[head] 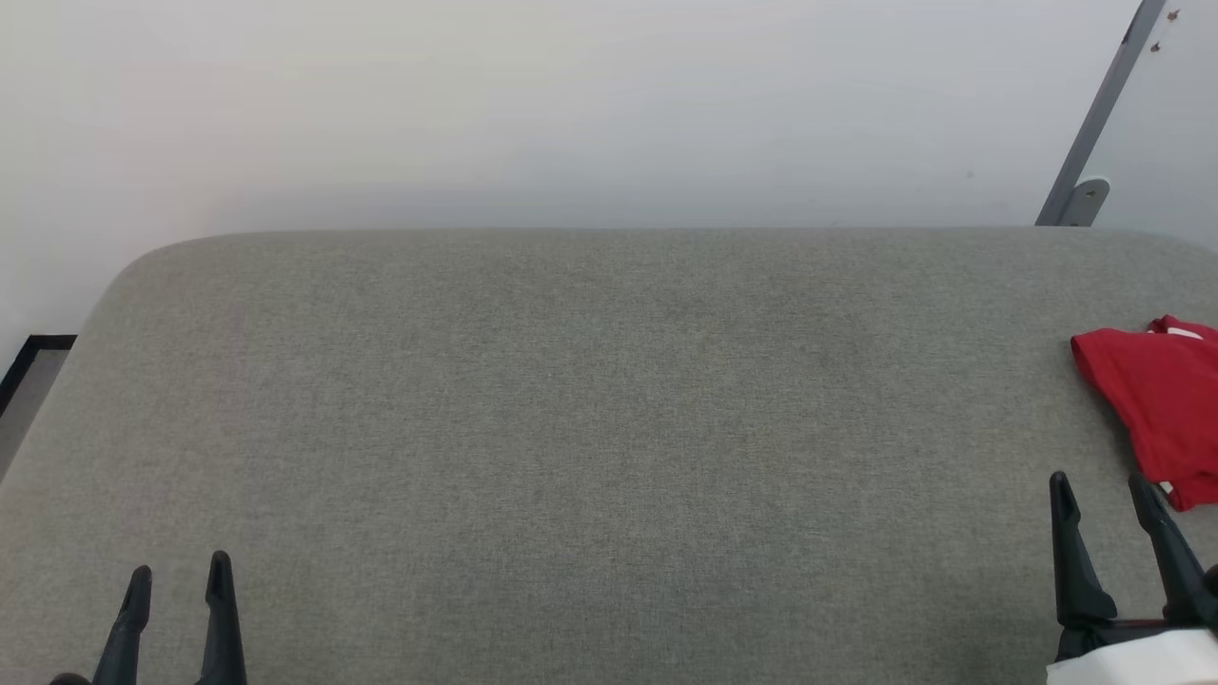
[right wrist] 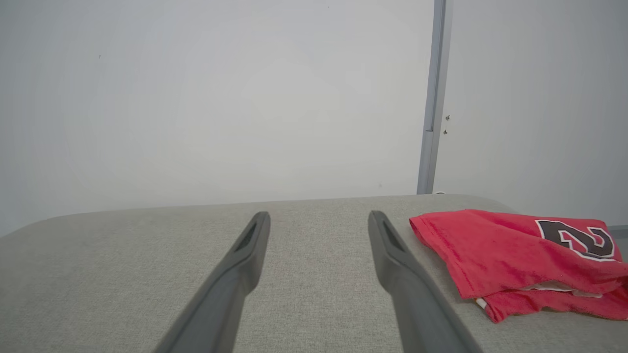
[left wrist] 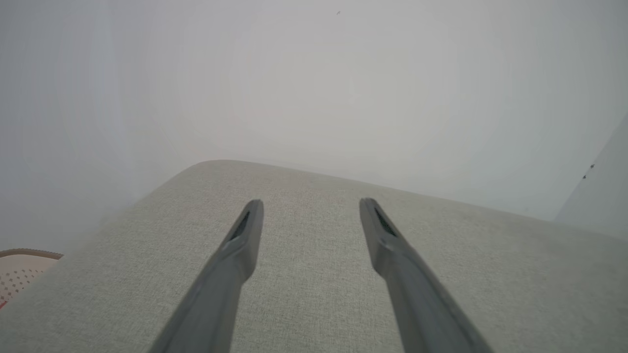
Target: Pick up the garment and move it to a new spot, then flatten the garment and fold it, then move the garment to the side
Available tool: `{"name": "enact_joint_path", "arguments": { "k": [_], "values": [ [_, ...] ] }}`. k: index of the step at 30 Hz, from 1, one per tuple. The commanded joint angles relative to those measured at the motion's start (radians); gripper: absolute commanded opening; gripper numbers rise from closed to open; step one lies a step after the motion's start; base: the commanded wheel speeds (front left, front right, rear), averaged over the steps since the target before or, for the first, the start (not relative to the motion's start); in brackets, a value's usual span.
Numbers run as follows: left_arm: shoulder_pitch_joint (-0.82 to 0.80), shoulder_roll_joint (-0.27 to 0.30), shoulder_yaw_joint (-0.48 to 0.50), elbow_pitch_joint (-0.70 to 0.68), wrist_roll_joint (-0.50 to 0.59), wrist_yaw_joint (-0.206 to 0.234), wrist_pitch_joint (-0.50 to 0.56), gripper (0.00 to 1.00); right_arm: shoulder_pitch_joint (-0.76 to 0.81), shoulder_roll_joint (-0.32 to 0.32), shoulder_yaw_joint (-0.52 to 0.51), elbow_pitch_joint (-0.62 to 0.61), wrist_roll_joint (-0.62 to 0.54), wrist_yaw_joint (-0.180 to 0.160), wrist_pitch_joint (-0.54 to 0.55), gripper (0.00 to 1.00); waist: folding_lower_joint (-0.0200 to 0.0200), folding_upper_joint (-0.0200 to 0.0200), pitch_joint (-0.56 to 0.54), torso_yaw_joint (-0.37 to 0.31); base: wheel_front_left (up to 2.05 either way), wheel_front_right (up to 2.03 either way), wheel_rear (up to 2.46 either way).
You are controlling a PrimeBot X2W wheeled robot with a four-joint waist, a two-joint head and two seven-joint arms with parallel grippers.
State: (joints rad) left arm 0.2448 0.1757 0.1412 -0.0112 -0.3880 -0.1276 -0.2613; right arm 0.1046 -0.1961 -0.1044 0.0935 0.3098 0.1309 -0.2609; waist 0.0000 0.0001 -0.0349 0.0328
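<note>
The grey padded bench [head: 571, 428] lies mostly bare across its middle and left. The garment [head: 1156, 400] sits in a compact, layered red bundle at the bench's right edge, a black-and-white numeral showing on top in the right wrist view. It looks folded and set aside, so little or nothing seems left of the task. The right gripper [head: 1099, 483] hovers just beside the garment near the front right corner, jaws apart and empty. The left gripper [head: 181, 564], near the front left corner, is likewise spread and empty.
</note>
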Motion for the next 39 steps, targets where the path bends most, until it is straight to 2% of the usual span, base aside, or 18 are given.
{"name": "enact_joint_path", "arguments": {
  "k": [1, 21, 22, 26, 39],
  "values": [
    [0.005, 0.007, -0.004, 0.003, -0.014, -0.002, -0.005, 1.0, 0.011, 0.007, -0.006, -0.008, -0.006, 0.0, -0.004, 1.0, 0.0, -0.0001, 0.0, 0.001, 0.0, 0.0, 0.0],
    [0.012, 0.037, -0.062, 0.044, -0.021, -0.002, -0.005, 1.0, 0.028, 0.024, -0.009, -0.009, -0.016, 0.0, -0.004, 1.0, 0.0, -0.0001, -0.008, 0.005, 0.0, 0.0, 0.0],
    [0.003, 0.03, -0.061, 0.046, -0.023, 0.0, 0.001, 0.0, 0.028, 0.027, -0.009, -0.009, -0.012, 0.0, 0.0, 0.0, 0.0, -0.0001, -0.008, 0.005, 0.0, 0.0, 0.0],
    [0.004, 0.007, -0.069, 0.08, -0.034, 0.0, 0.005, 0.0, 0.033, 0.042, -0.002, 0.025, -0.004, 0.0, 0.006, 0.0, 0.0, -0.0001, -0.007, 0.005, 0.0, 0.0, 0.0],
    [-0.06, -0.013, -0.066, 0.112, -0.245, 0.0, 0.066, 0.0, -0.012, 0.059, -0.005, 0.046, 0.224, 0.0, 0.071, 0.0, 0.0, -0.0001, -0.003, 0.001, 0.0, 0.0, 0.0]
  ]
}}
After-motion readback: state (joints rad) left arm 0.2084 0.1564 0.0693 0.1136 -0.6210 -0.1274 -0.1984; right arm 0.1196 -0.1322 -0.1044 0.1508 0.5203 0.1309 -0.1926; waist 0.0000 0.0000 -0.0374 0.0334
